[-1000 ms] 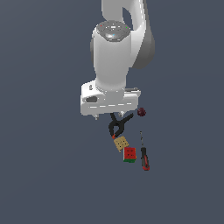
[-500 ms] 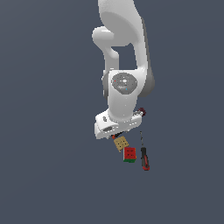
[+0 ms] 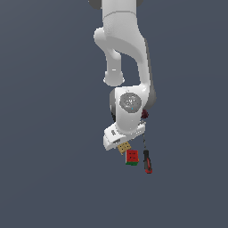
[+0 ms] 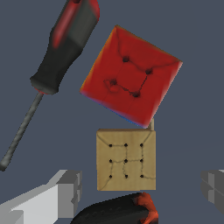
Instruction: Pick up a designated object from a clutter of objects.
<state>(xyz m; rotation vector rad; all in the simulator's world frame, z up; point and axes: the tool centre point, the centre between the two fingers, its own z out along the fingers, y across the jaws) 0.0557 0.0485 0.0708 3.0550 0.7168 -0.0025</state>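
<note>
Surface: plain dark grey floor point(image 3: 49, 178).
Neighbours: red cube point(image 4: 130, 74) touching tan block point(image 4: 126, 159); screwdriver point(image 4: 57, 61) beside; clamp point(image 4: 118, 211) near.
Gripper point(image 4: 140, 190): spread wide, straddling tan block, grasping nothing.

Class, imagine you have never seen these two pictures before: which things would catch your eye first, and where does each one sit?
In the exterior view the big white arm dominates, bent down over a small huddle of objects. In the wrist view the bright red cube stands out, with the tan dotted block right beside it, lying between the open gripper's fingers. The red-and-black screwdriver lies on the cube's other side, apart from it.
</note>
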